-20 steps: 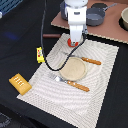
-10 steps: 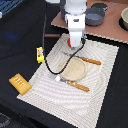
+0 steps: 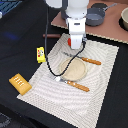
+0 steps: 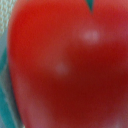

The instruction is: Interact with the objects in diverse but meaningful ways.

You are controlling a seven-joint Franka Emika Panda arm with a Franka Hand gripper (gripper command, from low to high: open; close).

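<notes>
the exterior view looks down from a raised place at a slant, far enough to hold the whole striped placemat (image 3: 75, 70) in the middle of the frame and the arm (image 3: 76, 20) at the upper centre. the wrist view sits very near the red tomato (image 4: 65, 70), whose blurred skin fills almost all its frame. both views share the placemat and this tomato (image 3: 74, 43), a small red spot under the arm in the exterior view.
</notes>
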